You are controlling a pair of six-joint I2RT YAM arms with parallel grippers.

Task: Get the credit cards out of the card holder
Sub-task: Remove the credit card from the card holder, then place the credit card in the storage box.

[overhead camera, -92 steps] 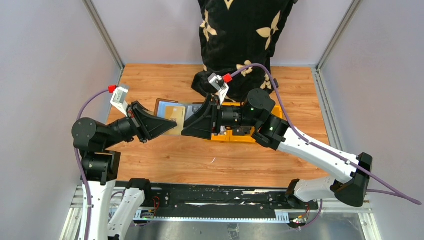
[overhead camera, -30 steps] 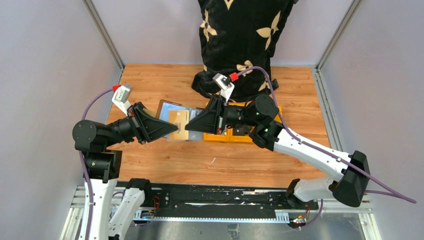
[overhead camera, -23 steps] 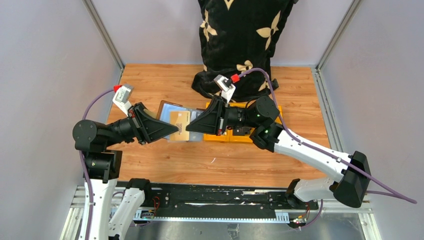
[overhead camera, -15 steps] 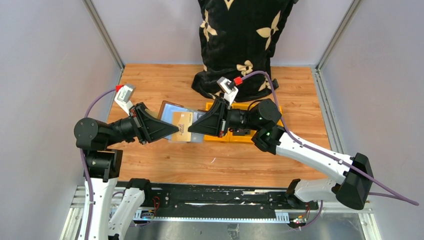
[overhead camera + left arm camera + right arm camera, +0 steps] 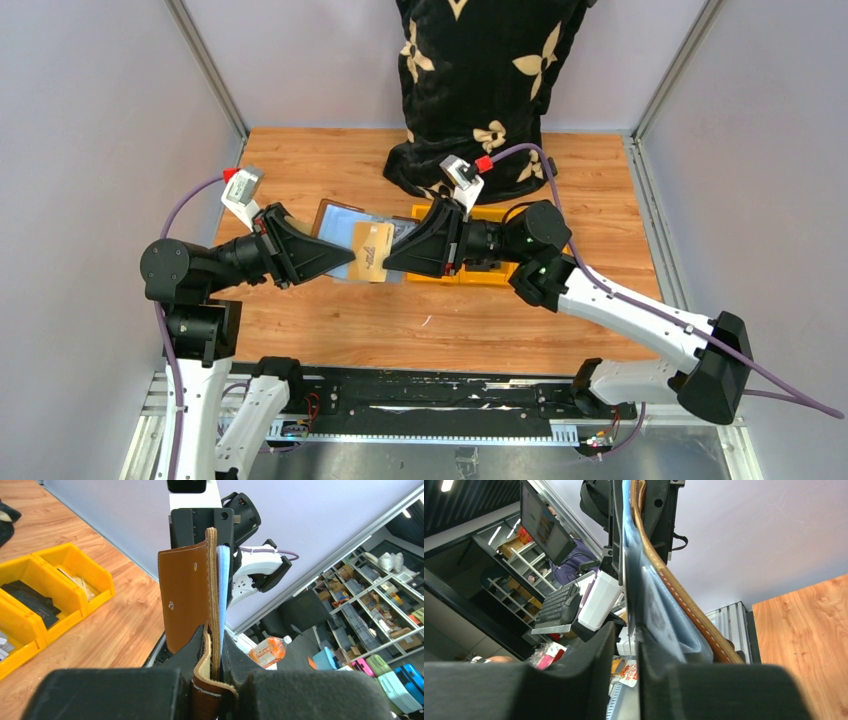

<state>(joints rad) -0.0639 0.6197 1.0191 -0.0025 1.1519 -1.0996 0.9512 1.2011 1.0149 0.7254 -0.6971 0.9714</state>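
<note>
Right tool [image 5: 386, 264] grip on card [image 5: 371, 249] unclear

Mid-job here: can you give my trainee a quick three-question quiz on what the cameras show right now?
1. True or false: the left claw is shut on the card holder.
2. The card holder is: A) held up in the air, B) inside a bin, C) lying flat on the table.
3. In the top view, what colour is the card showing on the holder's open face?

Key: 1 true; 2 A; 3 tan.
</note>
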